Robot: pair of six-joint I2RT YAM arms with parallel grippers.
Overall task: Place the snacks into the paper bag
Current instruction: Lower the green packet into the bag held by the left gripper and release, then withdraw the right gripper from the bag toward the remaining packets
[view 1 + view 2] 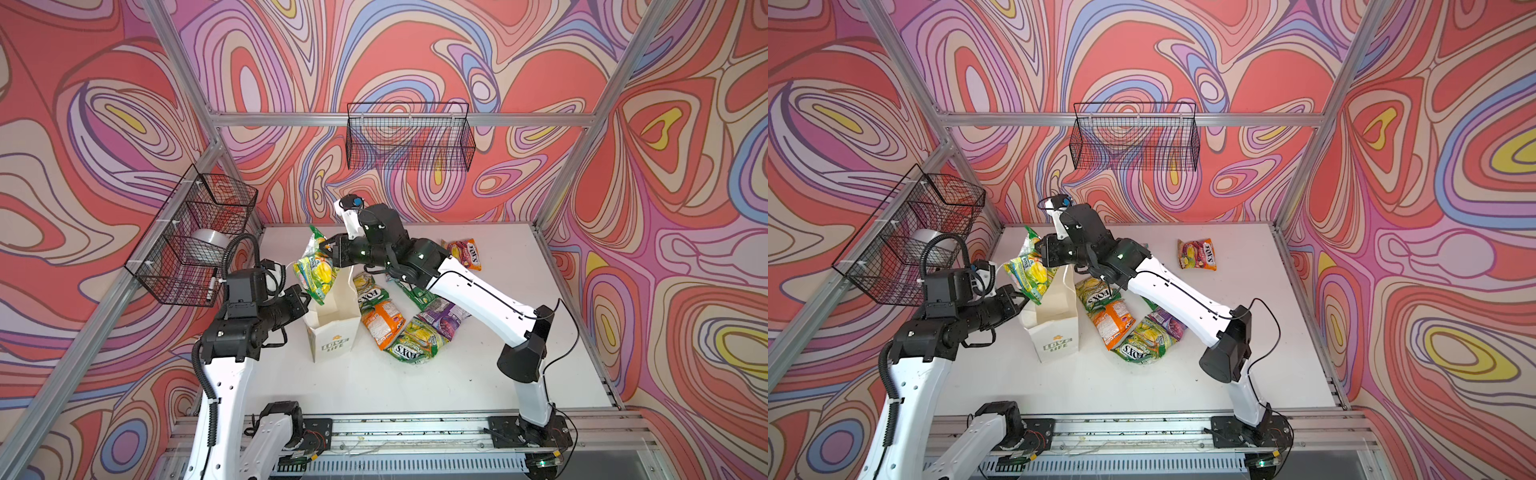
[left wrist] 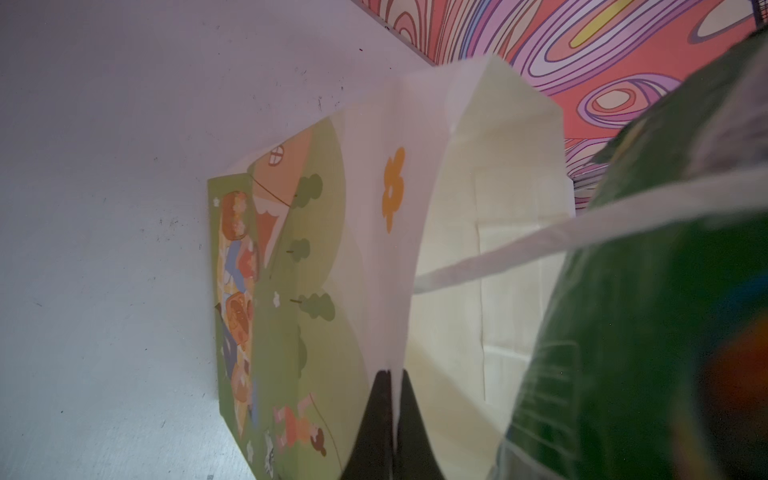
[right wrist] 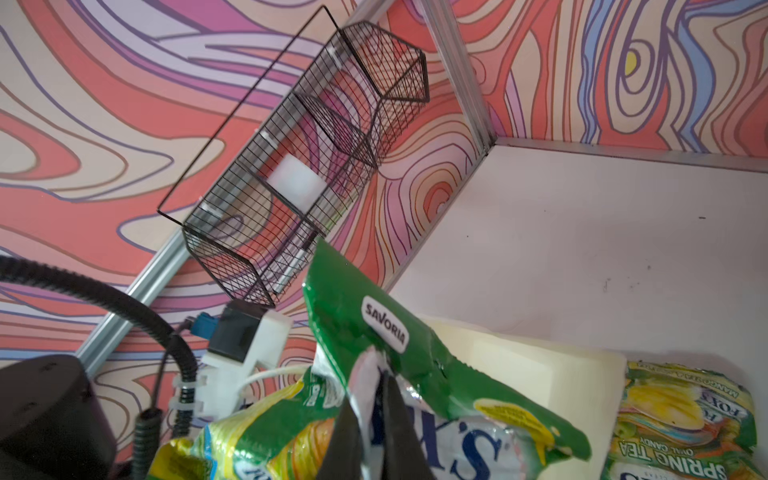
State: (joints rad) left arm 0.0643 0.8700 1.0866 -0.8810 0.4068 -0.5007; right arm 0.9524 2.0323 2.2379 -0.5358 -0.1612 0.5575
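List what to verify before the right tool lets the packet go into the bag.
1. Left tool shut on the white paper bag's rim: ok.
2. Right tool shut on the green-and-yellow glossy FOX'S packet: ok.
3. Bag upright, mouth open: ok.
4. Packet fully over the mouth: cannot tell.
5. White cord handle clear of the packet: cannot tell; it crosses the packet in the left wrist view.

2 arms bent inward, left pincer [image 1: 307, 296] clamped shut, right pincer [image 1: 329, 257] stretched across the middle — clamped too
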